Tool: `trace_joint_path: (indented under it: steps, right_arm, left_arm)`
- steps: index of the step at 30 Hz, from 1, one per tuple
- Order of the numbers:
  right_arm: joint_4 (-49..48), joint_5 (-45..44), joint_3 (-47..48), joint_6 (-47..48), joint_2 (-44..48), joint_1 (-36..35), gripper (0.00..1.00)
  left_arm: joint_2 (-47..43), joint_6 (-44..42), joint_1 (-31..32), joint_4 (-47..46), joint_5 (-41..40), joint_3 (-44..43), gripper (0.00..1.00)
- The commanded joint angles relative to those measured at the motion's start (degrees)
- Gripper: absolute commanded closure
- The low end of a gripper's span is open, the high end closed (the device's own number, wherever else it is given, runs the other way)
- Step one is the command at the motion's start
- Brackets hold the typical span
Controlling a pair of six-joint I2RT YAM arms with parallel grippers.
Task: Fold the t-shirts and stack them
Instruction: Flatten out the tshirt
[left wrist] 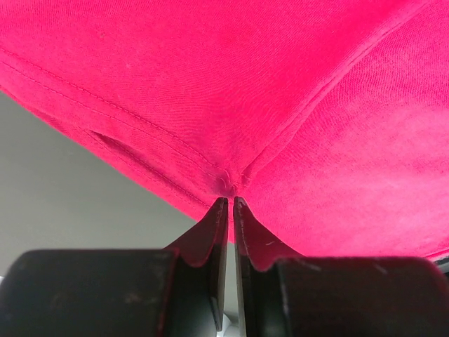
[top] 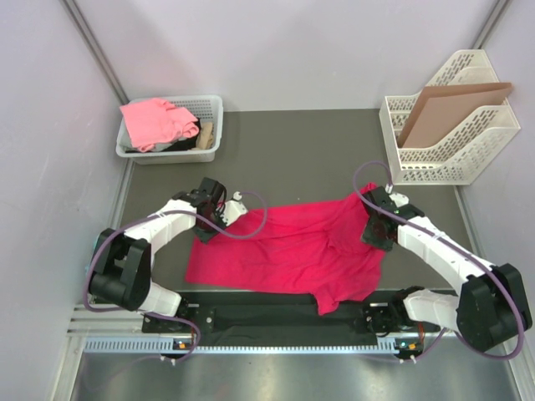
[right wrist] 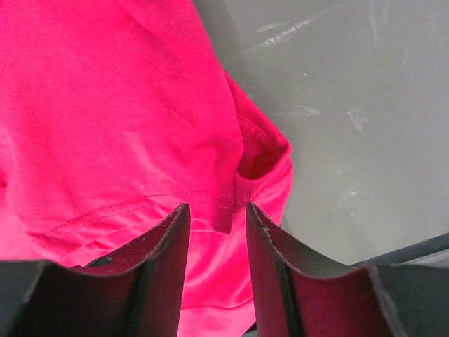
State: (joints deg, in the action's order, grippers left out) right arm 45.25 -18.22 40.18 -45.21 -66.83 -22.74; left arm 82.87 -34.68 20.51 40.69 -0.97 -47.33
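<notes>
The crimson-red t-shirt point(top: 292, 246) lies spread, partly rumpled, on the dark table between the arms. My left gripper point(top: 227, 210) is at its far left corner. In the left wrist view the jaws point(left wrist: 231, 200) are shut on a pinch of the red cloth point(left wrist: 280, 105), which puckers at the tips. My right gripper point(top: 376, 230) is over the shirt's right edge. In the right wrist view it point(right wrist: 217, 210) is open, with the ribbed collar point(right wrist: 263, 165) and a hem just beyond the fingertips. The salmon-pink t-shirt point(top: 155, 121) lies bunched in the basket.
A white basket point(top: 213, 104) stands at the back left, with dark and tan items beside the pink shirt. A white file rack point(top: 451, 150) at the back right holds a brown cardboard sheet point(top: 451, 104). Grey walls enclose the table.
</notes>
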Motion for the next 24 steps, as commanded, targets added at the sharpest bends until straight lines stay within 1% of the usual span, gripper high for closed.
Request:
trace_joint_path:
  steps: [1, 5, 10, 11, 13, 14, 16, 17, 19, 24]
  right_arm:
    - [-1.48, 0.38, 1.48, 0.21, -0.76, -0.46, 0.62]
    - [-2.10, 0.55, 1.12, 0.30, -1.02, -0.46, 0.63]
    - [-2.54, 0.81, 1.39, 0.39, -1.81, -0.55, 0.75]
    - [-2.45, 0.73, 1.48, 0.39, -1.81, -0.46, 0.81]
    - [-2.54, 0.64, 1.65, 0.47, -2.17, -0.46, 0.87]
    - [-2.54, 0.64, 1.74, 0.47, -2.17, -0.46, 0.88]
    - [-2.37, 0.64, 1.74, 0.39, -2.17, -0.46, 0.95]
    - [-2.36, 0.73, 1.74, 0.47, -2.08, -0.46, 0.96]
    - [-2.19, 0.47, 1.83, 0.47, -1.64, -0.46, 0.99]
    - [-2.01, 0.20, 1.92, 0.74, -1.46, -0.46, 1.00]
  left_arm:
    - [-2.10, -0.48, -0.21, -1.14, -0.52, 0.92, 0.87]
    - [-2.01, -0.66, -0.30, -1.66, -0.96, 1.19, 0.87]
    - [-2.01, -0.66, -0.30, -2.19, -0.96, 1.80, 0.87]
    - [-1.92, -0.48, -0.30, -2.63, -0.96, 1.98, 0.83]
    - [-2.01, -0.31, -0.39, -2.80, -0.87, 2.16, 0.75]
    - [-2.10, -0.04, -0.39, -2.98, -0.96, 2.24, 0.67]
    - [-2.27, 0.05, -0.39, -3.07, -0.70, 2.07, 0.66]
    - [-2.62, 0.22, -0.39, -2.98, -0.61, 1.98, 0.64]
    - [-2.80, 0.31, -0.39, -3.07, -0.44, 1.89, 0.59]
    - [-2.10, 0.57, -0.39, -3.33, -0.17, 1.80, 0.58]
